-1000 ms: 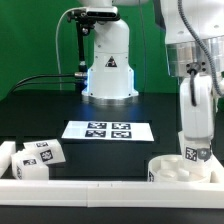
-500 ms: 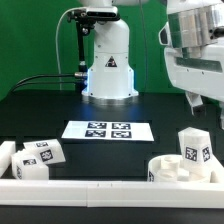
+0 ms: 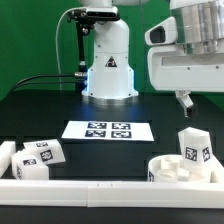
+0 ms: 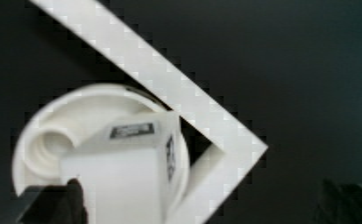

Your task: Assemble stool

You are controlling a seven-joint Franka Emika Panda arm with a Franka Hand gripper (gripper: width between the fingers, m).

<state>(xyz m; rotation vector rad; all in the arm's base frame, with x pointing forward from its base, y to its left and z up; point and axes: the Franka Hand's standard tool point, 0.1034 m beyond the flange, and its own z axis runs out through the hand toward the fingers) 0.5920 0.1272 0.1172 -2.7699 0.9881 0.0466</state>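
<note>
The round white seat point(image 3: 168, 171) lies at the front on the exterior view's right, inside the corner of the frame rail. A chunky tagged leg point(image 3: 193, 148) stands upright on it, with nothing holding it. My gripper point(image 3: 203, 101) hangs open well above that leg, one dark fingertip point(image 3: 183, 101) showing. Two more tagged legs point(image 3: 38, 158) point(image 3: 27, 165) lie at the front on the exterior view's left. In the wrist view I look down on the seat point(image 4: 62, 125) and the leg point(image 4: 133, 165), with my gripper point(image 4: 196, 208) open and its fingers point(image 4: 50, 205) spread either side.
The marker board point(image 3: 108, 130) lies flat mid-table. A long white frame rail point(image 3: 90, 186) runs along the front edge and turns a corner point(image 4: 231, 135) beside the seat. The robot's white base point(image 3: 108, 65) stands at the back with cables to its left.
My gripper has risen straight up from around the leg, leaving it standing upright on the seat. The other legs have not moved.
</note>
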